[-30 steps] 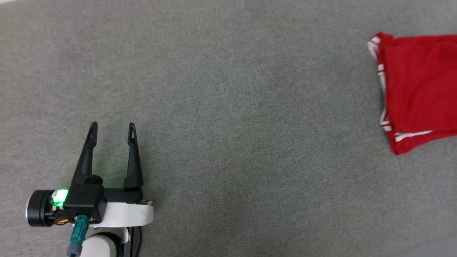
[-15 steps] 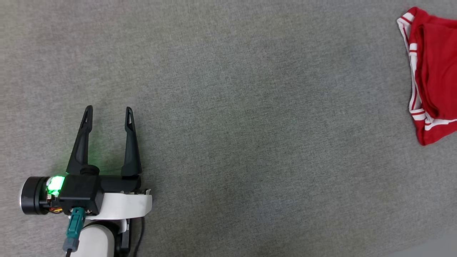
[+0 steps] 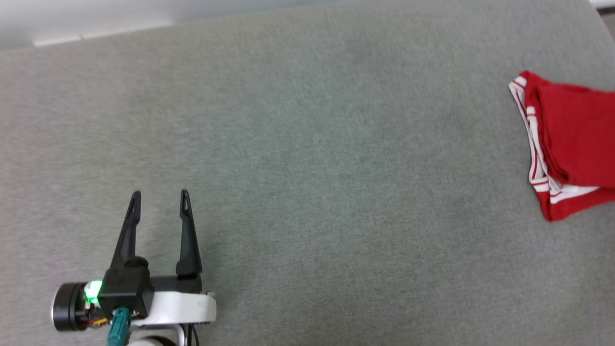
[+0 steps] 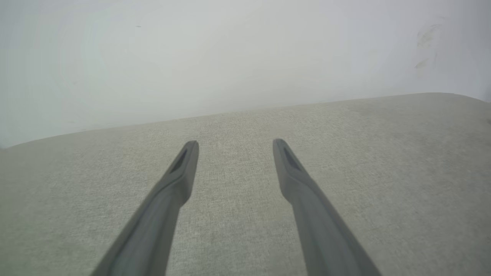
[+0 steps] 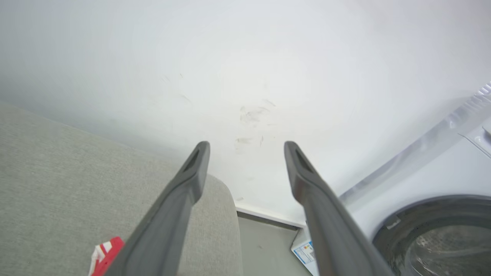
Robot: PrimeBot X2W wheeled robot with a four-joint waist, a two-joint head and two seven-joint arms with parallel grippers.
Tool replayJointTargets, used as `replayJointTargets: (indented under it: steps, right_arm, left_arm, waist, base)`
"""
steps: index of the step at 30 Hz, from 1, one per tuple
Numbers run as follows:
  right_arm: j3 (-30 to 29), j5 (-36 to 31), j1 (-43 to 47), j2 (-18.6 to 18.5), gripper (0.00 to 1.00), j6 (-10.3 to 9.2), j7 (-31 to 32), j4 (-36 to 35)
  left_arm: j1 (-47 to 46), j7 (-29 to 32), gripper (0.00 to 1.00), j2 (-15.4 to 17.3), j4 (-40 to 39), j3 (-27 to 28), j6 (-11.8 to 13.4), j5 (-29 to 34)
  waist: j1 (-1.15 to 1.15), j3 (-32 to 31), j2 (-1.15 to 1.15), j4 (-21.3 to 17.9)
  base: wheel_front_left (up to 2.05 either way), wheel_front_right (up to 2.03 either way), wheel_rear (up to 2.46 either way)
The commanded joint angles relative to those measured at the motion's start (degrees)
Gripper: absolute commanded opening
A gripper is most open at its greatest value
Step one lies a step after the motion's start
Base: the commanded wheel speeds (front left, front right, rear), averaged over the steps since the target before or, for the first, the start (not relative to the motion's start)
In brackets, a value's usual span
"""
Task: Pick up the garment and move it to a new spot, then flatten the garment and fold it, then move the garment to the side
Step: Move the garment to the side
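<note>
Folding looks finished: the red jersey (image 3: 571, 139) lies in flat stacked layers, striped trim along one edge, at the right end of the grey cushion (image 3: 312, 192), partly cut off by the head view's edge. Judging by that, the move to the side seems done too, with little left but drawing the arms clear. The left gripper (image 3: 160, 193) hovers over the cushion's near left part, fingers spread wide and empty. The right gripper (image 5: 246, 147) points past the cushion's rounded right corner toward a washing machine (image 5: 441, 184), jaws wide apart, holding nothing.
</note>
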Motion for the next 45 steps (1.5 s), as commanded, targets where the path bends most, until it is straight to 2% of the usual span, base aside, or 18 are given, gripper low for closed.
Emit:
replayJointTargets:
  steps: [1, 6, 10, 13, 18, 30, 45]
  right_arm:
    - [-1.84, -2.26, 2.16, 3.01, 1.0, -0.06, -1.72, -1.97]
    - [-7.51, -7.59, 8.16, 11.81, 1.0, -0.06, -3.1, -12.45]
    - [-9.09, -9.55, 16.68, 18.58, 1.0, -0.06, -3.04, -21.35]
    - [-9.25, -9.27, 22.13, 22.71, 1.0, -0.06, -3.07, -25.57]
    - [-10.2, -8.69, 31.45, 27.33, 1.0, -0.06, -3.07, -29.41]
    - [-16.12, -7.56, 52.5, 33.92, 1.0, -0.06, -3.08, -36.45]
    - [-19.19, -3.11, 64.22, 35.87, 1.0, -0.06, -3.08, -41.81]
  left_arm:
    - [1.32, -0.13, 1.0, -0.35, 0.18, 0.02, 0.33, -0.29]
    - [3.39, -0.13, 1.0, -0.75, 0.67, -0.25, 0.72, -0.39]
    - [4.68, -0.13, 1.0, -0.92, 1.42, -0.41, 0.55, -0.73]
    - [5.46, -0.12, 1.0, -1.01, 2.13, -0.67, 0.43, -0.78]
    - [6.78, -0.13, 1.0, -1.24, 3.33, -0.77, 0.3, -0.94]
    - [10.3, -0.13, 1.0, -1.4, 4.86, -0.34, -1.02, -1.1]
    - [12.35, -0.13, 1.0, -1.68, 5.05, 0.12, -3.17, -2.91]
  waist:
    - [0.0, -3.2, 0.0, 1.9]
    - [0.0, -6.6, 0.0, 3.99]
    - [0.0, -8.82, 0.0, 5.54]
    - [0.0, -10.19, 0.0, 6.65]
    - [0.0, -12.87, 0.0, 8.33]
    - [0.0, -17.97, 0.0, 10.19]
    - [0.0, -20.19, 0.0, 11.19]
  base:
    - [0.0, 0.0, 0.0]
    - [0.0, 0.0, 0.0]
    - [0.0, 0.0, 0.0]
    - [0.0, 0.0, 0.0]
    - [0.0, 0.0, 0.0]
    - [0.0, 0.0, 0.0]
    - [0.0, 0.0, 0.0]
